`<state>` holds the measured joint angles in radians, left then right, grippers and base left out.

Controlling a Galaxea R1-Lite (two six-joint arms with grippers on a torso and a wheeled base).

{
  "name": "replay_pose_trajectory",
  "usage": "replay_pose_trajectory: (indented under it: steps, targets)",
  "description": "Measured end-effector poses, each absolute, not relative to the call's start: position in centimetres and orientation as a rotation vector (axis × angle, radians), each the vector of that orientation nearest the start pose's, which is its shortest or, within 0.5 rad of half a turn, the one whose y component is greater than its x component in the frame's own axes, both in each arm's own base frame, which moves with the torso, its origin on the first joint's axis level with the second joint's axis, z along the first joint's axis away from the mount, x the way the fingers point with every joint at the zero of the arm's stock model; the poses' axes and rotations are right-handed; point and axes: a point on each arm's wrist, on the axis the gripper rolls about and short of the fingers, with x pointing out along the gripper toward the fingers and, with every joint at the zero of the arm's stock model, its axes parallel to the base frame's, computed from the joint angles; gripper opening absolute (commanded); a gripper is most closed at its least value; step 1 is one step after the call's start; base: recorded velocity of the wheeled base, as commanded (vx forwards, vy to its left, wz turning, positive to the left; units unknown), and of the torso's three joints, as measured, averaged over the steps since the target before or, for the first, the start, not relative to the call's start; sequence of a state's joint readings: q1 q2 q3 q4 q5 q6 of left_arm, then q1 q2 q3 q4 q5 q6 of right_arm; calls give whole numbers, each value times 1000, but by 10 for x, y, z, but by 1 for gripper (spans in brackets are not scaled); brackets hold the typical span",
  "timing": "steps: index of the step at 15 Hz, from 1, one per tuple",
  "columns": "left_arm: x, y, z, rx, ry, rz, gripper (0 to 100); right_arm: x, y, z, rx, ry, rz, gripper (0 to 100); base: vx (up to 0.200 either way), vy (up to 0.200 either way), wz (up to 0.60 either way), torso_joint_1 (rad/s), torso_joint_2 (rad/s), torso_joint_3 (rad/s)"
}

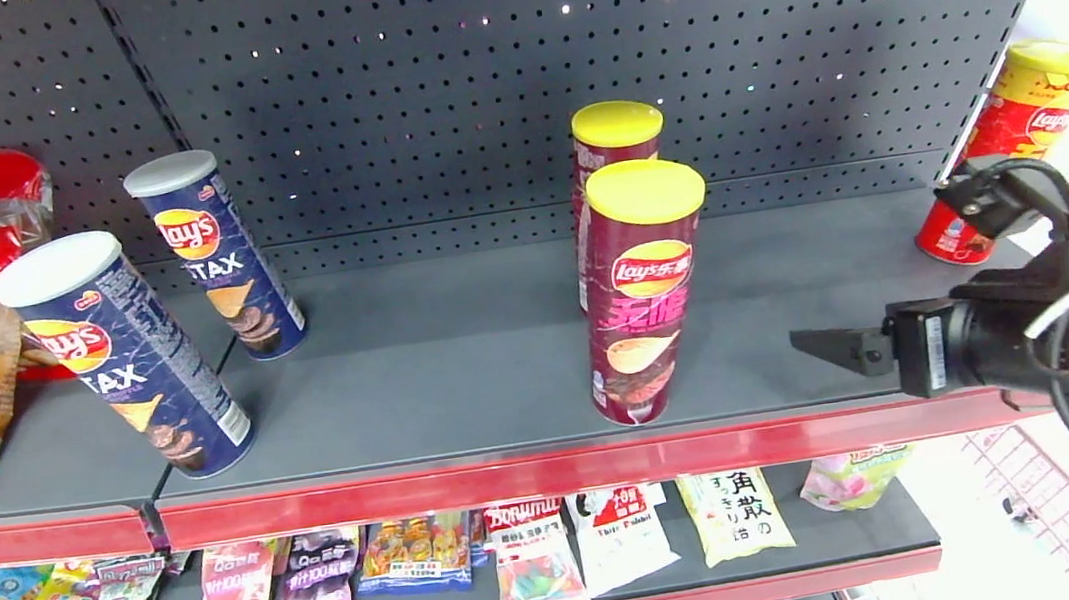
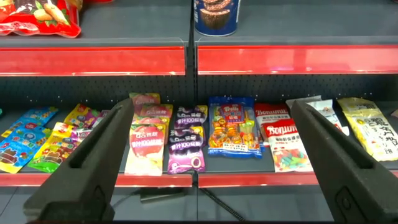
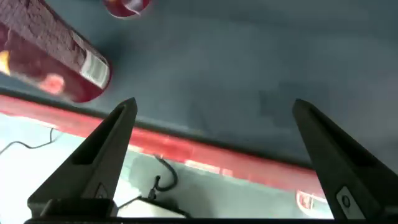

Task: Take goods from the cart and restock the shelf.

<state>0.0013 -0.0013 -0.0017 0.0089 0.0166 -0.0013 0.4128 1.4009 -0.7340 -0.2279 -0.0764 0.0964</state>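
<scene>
- Maroon chip can (image 1: 640, 298) with a yellow lid stands upright on the upper shelf (image 1: 460, 349). Its long axis is vertical, lid up, base close to the shelf's red lip (image 1: 564, 468), and its label faces me.
- A second maroon can (image 1: 615, 145) stands upright just behind it, nearer the pegboard.
- My right hand (image 1: 832, 350) hovers over the shelf's front edge, to the right of the front can and apart from it. Its fingers point toward that can.
- In the wrist view, my right hand (image 3: 214, 104) is released: fingers spread wide, nothing between them.
- Two blue chip cans (image 1: 123, 357) with white lids stand at the shelf's left end, and a red chip can (image 1: 1010, 145) at its far right.
- My left hand (image 2: 211, 104) is released too, facing the snack bags (image 2: 186, 140) on the lower shelf (image 2: 249, 180).
</scene>
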Motion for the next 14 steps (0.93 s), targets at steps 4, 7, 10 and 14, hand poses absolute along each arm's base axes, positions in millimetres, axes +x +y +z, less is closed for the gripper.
replay_pose_trajectory:
  steps: [4,7,10,14]
  targets:
    - [-23,0,75,-1,5,17,100,229,117,201,-121,414,365,100,0,0,0,0,0,0]
    - [-23,0,75,-1,6,18,100,235,131,192,-160,423,372,100,0,0,0,0,0,0]
    - [-23,0,75,-1,6,18,100,240,140,185,-175,428,368,100,0,0,0,0,0,0]
    - [-23,0,75,-1,6,18,100,243,144,176,-201,450,367,100,0,0,0,0,0,0]
